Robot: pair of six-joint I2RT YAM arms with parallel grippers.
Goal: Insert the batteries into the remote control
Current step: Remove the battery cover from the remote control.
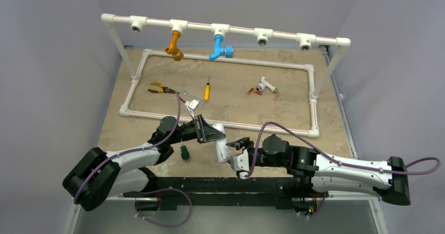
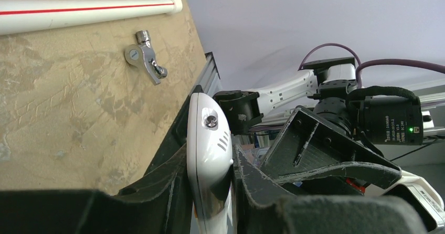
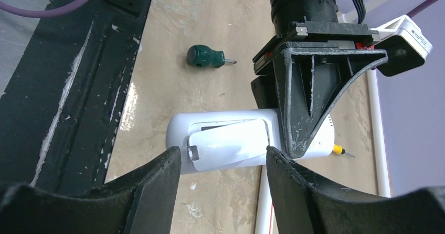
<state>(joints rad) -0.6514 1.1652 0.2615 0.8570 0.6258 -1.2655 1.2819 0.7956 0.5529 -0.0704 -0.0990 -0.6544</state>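
Tan tabletop — left gripper clamps the remote control, right gripper spread wide, batteries unloaded at upper right.

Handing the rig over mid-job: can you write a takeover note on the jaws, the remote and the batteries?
Left gripper: jaws shut on the remote control.
Right gripper: jaws open at its battery cover, holding nothing.
Batteries: both on the table beside the white T-fitting.
Done: remote picked up, cover askew.
Left: get the cover off, then fetch and load both batteries.
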